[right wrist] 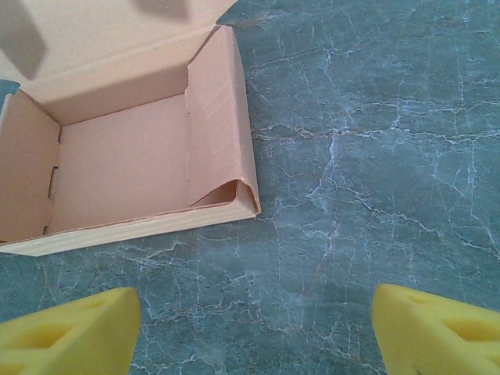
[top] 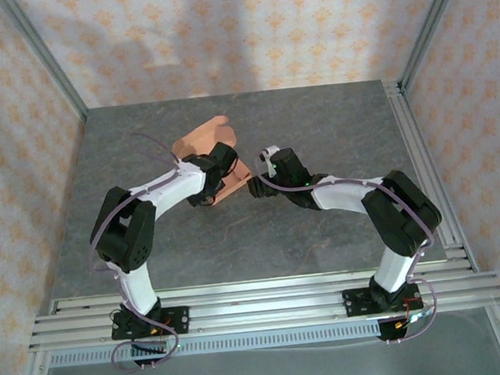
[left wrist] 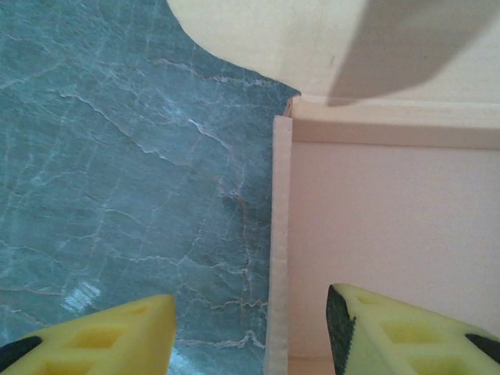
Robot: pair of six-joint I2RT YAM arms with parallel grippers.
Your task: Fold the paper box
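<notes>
The salmon-pink paper box [top: 206, 147] sits mid-table, its walls standing and its lid flap raised at the back. In the right wrist view the paper box [right wrist: 125, 164] shows an open tray with a folded right wall. My left gripper [top: 228, 174] is open and straddles the box's left wall [left wrist: 280, 234], one yellow fingertip [left wrist: 125, 336] outside over the table, the other inside the tray. My right gripper [right wrist: 254, 328] is open over bare table, just off the box's near right corner, with nothing between its fingers.
The dark marbled tabletop [top: 333, 126] has free room to the right and front of the box. Aluminium rails [top: 261, 297] run along the near edge and right side. Patterned walls enclose the cell.
</notes>
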